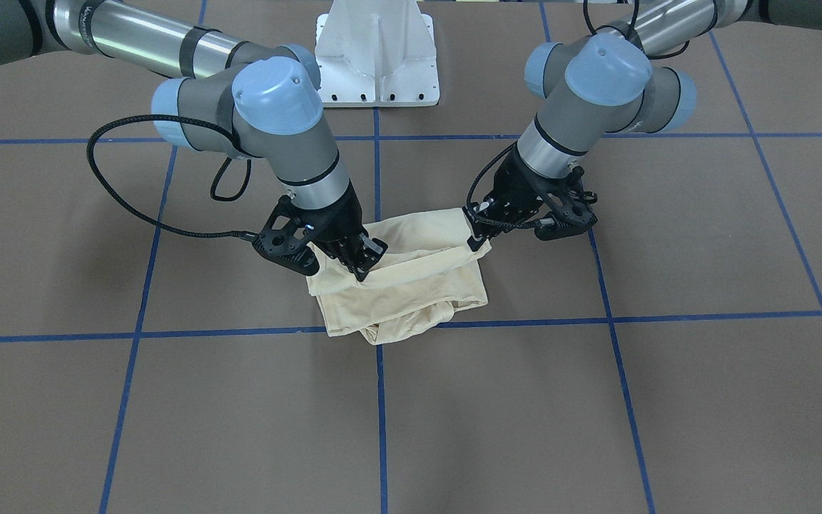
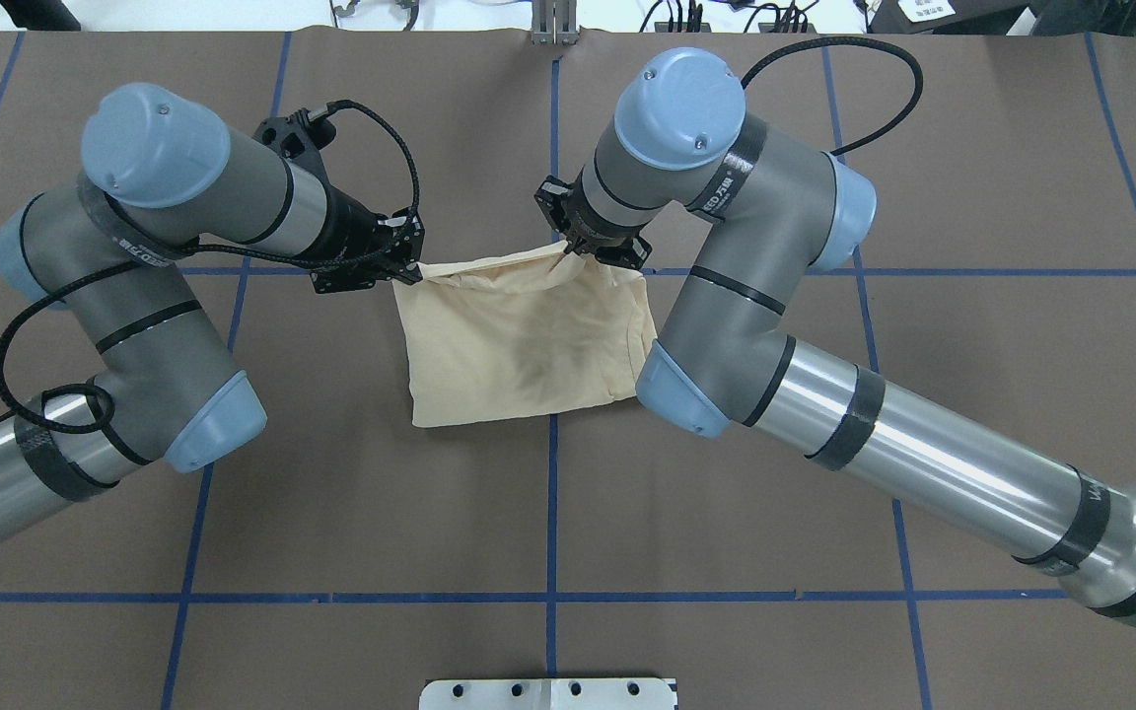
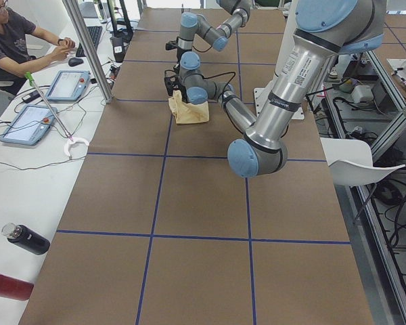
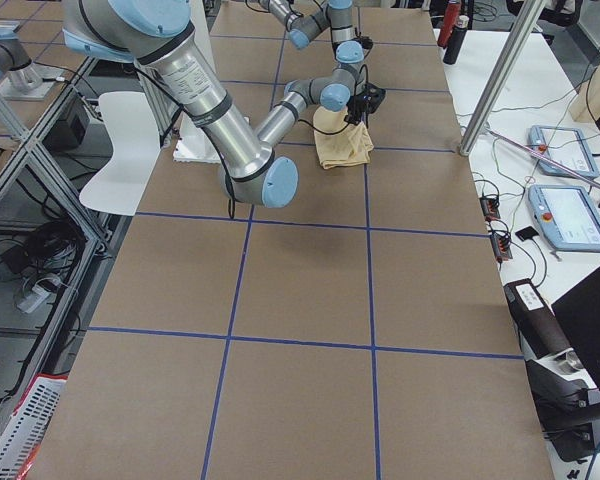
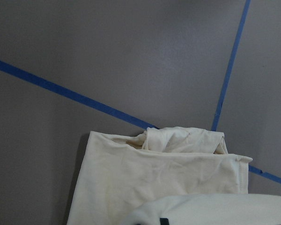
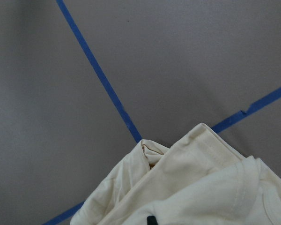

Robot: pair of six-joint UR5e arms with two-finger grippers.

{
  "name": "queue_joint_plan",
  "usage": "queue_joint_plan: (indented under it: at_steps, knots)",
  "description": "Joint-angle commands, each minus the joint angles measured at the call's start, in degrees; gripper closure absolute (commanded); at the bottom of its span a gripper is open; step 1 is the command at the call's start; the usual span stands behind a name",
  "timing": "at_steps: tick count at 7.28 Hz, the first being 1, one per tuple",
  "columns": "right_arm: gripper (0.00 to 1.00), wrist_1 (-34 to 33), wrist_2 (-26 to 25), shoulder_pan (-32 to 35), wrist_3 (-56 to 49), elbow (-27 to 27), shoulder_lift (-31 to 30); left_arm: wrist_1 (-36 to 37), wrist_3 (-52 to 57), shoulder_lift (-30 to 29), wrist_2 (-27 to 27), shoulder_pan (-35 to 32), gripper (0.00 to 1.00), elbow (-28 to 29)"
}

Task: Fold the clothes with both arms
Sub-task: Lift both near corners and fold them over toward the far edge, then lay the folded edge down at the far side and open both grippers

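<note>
Left gripper (image 2: 408,273), black two-finger: fingers closed tight on the far-left corner of the pale cream-yellow thin cotton T-shirt (image 2: 519,325). Right gripper (image 2: 571,248), same build: clamped on that same far edge, further right. Held edge is raised off the matte brown paper-covered table (image 1: 668,414); the fabric between the two pinches sags slightly and wrinkles at each one. Beneath it, folded layers lie flat, with a rolled lump at the operator-side edge and stitched hems visible in the wrist views. No print shows on the top layer. The bundle is a rough rectangle at table centre, long axis running left-right, sitting on a crossing of the blue tape grid lines (image 1: 168,333). In the overhead view the right arm's light-blue joint cap (image 2: 678,392) covers the shirt's right edge. White metal pedestal base (image 1: 377,64) stands on the robot side, apart from the shirt. White side bench (image 3: 27,189): seated person (image 3: 13,40), grey screen pendants (image 3: 68,84), black bottle (image 3: 25,239).
</note>
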Motion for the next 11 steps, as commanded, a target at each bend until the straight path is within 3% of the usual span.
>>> queue_joint_plan:
  at_steps: [1, 5, 11]
  knots:
    - [1.00, 4.70, -1.58, 0.17, -0.17, -8.66, 3.31, -6.14, 0.15, -0.42, 0.10, -0.30, 1.00, 5.64]
    - [1.00, 4.80, -3.43, 0.00, -2.01, -14.73, 5.69, -8.28, 0.15, -2.79, 0.28, -0.22, 1.00, 11.46]
    - [1.00, 6.12, -3.61, -1.41, -2.71, -15.64, 5.70, -13.21, 0.07, -2.79, 0.28, 0.14, 1.00, 15.42]
